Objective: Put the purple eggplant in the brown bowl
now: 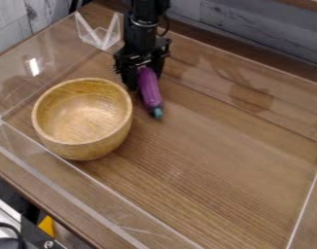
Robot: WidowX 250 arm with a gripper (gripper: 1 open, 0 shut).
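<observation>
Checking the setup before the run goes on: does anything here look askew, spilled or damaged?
Nothing stands out. The brown bowl sits upright and empty on the wooden table. The purple eggplant lies to the bowl's right, its upper end at the gripper, stem tip pointing toward the camera. No spills or damage visible.
</observation>
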